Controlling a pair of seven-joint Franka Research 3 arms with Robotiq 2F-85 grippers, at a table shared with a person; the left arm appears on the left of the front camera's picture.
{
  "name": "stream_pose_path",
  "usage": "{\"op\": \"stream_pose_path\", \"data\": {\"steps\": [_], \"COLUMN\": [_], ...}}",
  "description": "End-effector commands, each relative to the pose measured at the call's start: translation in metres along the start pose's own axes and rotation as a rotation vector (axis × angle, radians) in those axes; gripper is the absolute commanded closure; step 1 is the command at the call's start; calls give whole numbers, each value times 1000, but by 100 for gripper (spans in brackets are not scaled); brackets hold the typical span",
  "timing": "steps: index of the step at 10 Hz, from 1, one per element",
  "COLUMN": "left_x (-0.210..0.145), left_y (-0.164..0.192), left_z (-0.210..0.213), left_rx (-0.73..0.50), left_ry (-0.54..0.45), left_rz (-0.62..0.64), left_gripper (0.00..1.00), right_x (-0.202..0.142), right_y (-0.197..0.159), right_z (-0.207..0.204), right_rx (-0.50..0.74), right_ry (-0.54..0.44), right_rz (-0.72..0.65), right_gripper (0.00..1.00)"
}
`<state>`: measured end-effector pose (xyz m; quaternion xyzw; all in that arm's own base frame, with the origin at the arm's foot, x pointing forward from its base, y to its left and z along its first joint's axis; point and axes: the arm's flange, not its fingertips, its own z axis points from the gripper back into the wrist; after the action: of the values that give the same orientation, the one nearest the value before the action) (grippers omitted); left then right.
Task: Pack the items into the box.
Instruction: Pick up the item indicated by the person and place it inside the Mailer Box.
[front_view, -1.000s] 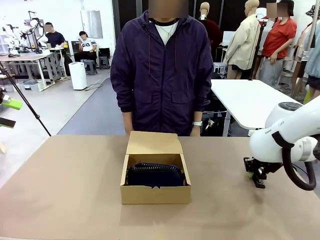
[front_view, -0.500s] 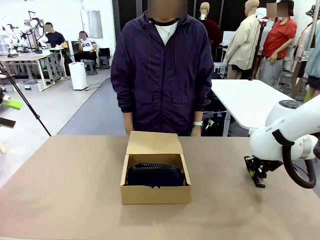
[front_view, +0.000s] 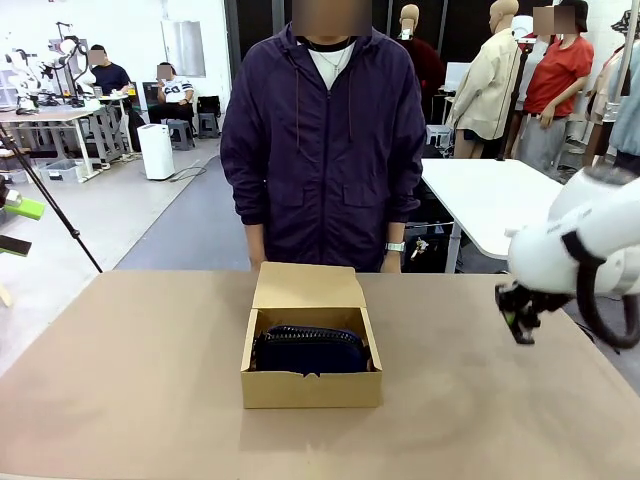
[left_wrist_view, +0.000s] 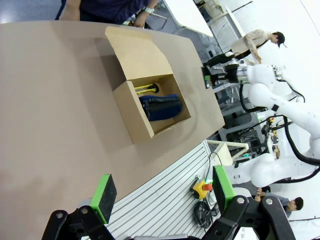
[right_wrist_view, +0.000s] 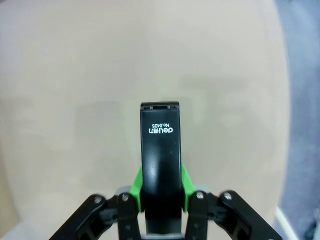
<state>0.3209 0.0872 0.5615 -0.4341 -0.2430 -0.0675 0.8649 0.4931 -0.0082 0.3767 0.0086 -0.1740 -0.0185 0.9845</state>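
The box (front_view: 310, 388) sits in the middle of the table (front_view: 120, 380). Its lid (front_view: 307, 286) is folded back toward the person (front_view: 325, 150) standing at the far side, so the opening faces up and either arm can lower things in from above. The pouch (front_view: 310, 350) lies inside and takes up most of the floor. In the left wrist view the knife (left_wrist_view: 144, 88) lies in the narrow strip between the pouch and the wall on the lid's side, which looks like the only room for something that slim.

The stapler (right_wrist_view: 160, 150) is the one item not yet packed. The right gripper (front_view: 520, 322) has it clamped between its green pads, with the jaws drawn in partway onto the narrow black body. The printed end sticks out past the fingertips (the brand lettering reads upside down from the wrist camera). It is held clear of the tabletop at the table's right side, well apart from the box. Gripping it by one end probably lets the free end go down into the box first. The likely next step is to carry it across, and finding space on or beside the pouch may be tight.

The left gripper (left_wrist_view: 164, 192) is spread wide with nothing between its pads, and it looks toward the box from beyond the table's edge, out of the way.
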Motion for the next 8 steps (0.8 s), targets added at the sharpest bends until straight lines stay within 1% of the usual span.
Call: {"op": "stream_pose_path", "data": {"steps": [1,2,3,4,5,6,8], "left_x": [0,0,0,0,0,0,0], "left_y": [-2,-2,-2,-2,-2,-2,-2], "left_z": [2,2,2,2,2,2,2], "left_rx": [2,2,2,2,2,2,2], "left_ry": [5,5,5,5,5,5,5], "left_rz": [11,11,11,11,11,11,11], "left_gripper": [0,0,0,0,0,0,0], "right_x": [-4,-8,-16,-22,-22,-15,-15], "right_y": [-9,-4,2,5,2,13,13], "right_z": [86,116,138,145,132,153,153], "right_rx": [142,178,174,170,186,155,155], "right_ry": [-43,-43,-66,-76,-43,-80,-80], "right_rz": [112,193,247,254,254,221,221], "right_gripper": [100,100,100,100,100,100,100]}}
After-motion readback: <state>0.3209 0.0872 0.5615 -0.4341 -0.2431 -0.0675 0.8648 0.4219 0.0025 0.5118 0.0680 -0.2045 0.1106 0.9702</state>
